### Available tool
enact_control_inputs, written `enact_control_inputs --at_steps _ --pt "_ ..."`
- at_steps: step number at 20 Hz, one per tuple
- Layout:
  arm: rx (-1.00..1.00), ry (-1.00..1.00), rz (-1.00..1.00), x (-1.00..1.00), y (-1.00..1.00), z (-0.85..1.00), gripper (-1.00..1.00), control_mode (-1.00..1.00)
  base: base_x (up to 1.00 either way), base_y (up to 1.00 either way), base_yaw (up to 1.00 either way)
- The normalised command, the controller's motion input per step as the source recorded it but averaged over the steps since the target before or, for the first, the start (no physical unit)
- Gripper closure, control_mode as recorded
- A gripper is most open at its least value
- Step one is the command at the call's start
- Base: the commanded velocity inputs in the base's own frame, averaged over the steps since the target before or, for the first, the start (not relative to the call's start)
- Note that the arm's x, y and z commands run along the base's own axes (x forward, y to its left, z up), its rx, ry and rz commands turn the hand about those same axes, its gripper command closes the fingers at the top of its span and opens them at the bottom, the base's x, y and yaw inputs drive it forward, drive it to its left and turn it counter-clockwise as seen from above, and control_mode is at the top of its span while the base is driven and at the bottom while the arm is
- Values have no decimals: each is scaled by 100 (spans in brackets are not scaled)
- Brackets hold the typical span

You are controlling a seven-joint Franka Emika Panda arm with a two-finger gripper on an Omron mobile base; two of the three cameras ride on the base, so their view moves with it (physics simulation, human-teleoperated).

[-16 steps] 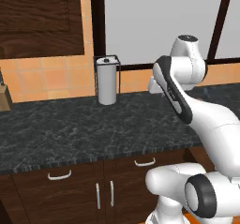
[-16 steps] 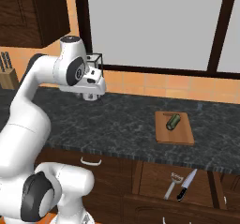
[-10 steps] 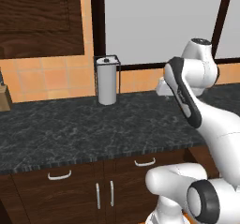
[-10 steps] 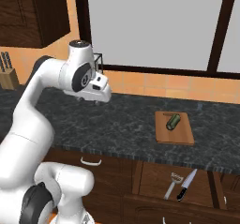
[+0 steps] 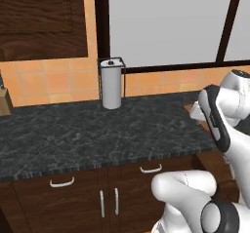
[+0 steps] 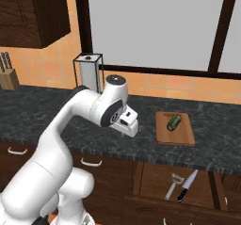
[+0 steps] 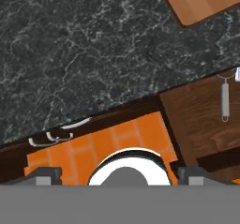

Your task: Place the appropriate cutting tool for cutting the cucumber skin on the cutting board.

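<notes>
The cucumber (image 6: 174, 122) lies on the cutting board (image 6: 181, 136), which rests on the dark tabletop (image 6: 42, 111) right of the arm. Below it an open drawer (image 6: 155, 181) holds a peeler (image 6: 172, 186) and a black-handled knife (image 6: 187, 186), side by side. The tool (image 6: 131, 125) hangs above the tabletop edge, left of the board; it is open, as its fingertips are wide apart.
</notes>
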Motion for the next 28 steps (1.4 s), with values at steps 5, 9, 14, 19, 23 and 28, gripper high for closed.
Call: enact_control_inputs --at_steps 5,9,14,19,23,28 --pt "0 1 -11 -8 -91 -79 -100 -100 0 0 0" --pt "1 9 -8 -20 -76 -48 -100 -100 0 0 0" --pt "7 13 -3 -13 -74 -44 -100 -100 0 0 0" --pt "12 9 0 -1 -87 -53 -100 -100 0 0 0" --pt "11 0 2 -6 -56 -45 -100 -100 0 0 0" --pt "4 0 10 0 -42 -47 -100 -100 0 0 0"
